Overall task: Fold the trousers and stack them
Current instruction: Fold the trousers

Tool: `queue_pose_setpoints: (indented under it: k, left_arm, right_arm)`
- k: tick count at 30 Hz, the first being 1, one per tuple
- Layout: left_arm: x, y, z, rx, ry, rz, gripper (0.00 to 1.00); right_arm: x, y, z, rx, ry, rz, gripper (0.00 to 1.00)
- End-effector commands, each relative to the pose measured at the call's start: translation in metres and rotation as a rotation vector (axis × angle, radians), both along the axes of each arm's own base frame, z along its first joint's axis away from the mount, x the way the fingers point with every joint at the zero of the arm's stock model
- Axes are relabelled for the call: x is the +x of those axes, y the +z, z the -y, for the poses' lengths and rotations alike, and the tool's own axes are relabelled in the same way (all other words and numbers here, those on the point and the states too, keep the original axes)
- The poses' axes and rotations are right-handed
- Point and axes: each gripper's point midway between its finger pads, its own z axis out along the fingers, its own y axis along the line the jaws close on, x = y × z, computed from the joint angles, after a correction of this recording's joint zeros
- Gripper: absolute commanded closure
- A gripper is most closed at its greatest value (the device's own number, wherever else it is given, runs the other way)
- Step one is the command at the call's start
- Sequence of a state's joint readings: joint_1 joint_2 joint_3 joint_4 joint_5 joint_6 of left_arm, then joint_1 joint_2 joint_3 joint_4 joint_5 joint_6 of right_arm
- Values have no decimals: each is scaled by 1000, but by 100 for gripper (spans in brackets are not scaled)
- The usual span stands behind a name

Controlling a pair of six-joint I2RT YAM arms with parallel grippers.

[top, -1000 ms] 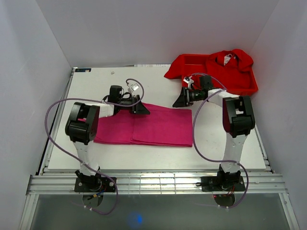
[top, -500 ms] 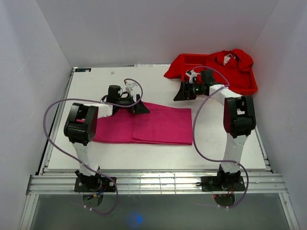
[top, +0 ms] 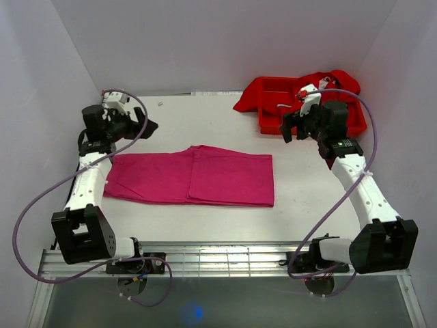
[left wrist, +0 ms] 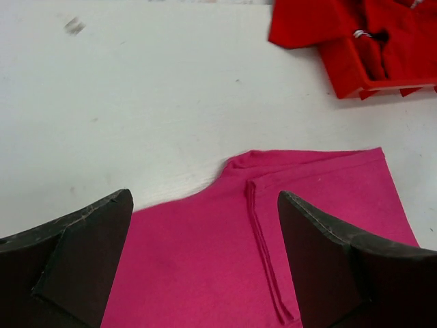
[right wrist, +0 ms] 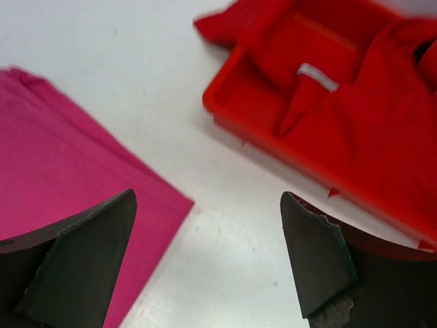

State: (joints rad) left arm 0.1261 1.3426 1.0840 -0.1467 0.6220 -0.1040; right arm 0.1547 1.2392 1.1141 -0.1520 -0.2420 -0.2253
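Two robot arms, the left arm (top: 89, 181) and right arm (top: 362, 184), have white links, black joint housings and a looping purple-grey cable (top: 16, 229) each. The left claw (left wrist: 205, 256) and right claw (right wrist: 208, 256) have matte black wedge fingers (left wrist: 75, 260).

No readable text anywhere; white tag (right wrist: 316, 75) on red garment (right wrist: 382, 123) too blurred for lettering.

tray (right wrist: 273, 143) blocks far rt, far-left table (top: 191, 116) open
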Motion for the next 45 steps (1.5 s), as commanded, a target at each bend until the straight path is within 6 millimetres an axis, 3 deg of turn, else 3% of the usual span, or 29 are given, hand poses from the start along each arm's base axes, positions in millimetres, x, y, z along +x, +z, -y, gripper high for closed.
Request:
queue_pose_setpoints:
  k: [1,2,4,5,9,13,18,26,30,39,45]
  left_arm:
    - [-27,-28,-30,-99,26,-212,2]
    - [-33,-29,-52,-132,76,-228,2]
    - [-41,-37,-65,-164,99,-257,2]
    - [-47,-46,-79,-165,129,-288,2]
    - [-63,-67,-110,-154,162,-330,3]
    - [-79,-86,-153,-162,242,-361,8]
    - [-90,-99,-169,-195,226,-387,13]
    - [-94,-91,-169,-183,205,-357,16]
    - [-93,-98,-174,-181,222,-381,16]
    - [-84,-106,-188,-203,270,-415,19]
    - [-86,-122,-200,-138,299,-459,20]
  right_arm:
    - [-41,-78,5,-40,13,-305,10]
    - [-57,-101,1,-14,32,-376,10]
    - [-74,-117,-1,42,7,-453,10]
    - [-86,-135,-1,54,-4,-517,10]
    - [-111,-169,-14,118,34,-691,10]
    - [-120,-203,-25,183,42,-863,10]
    - [-122,-234,-35,274,41,-929,0]
    - [-131,-262,-22,414,81,-965,29]
    - [-135,-276,-20,491,69,-1038,32]
    - [-116,-276,-25,530,16,-1075,49]
    - [-111,-276,-14,483,-14,-1077,80]
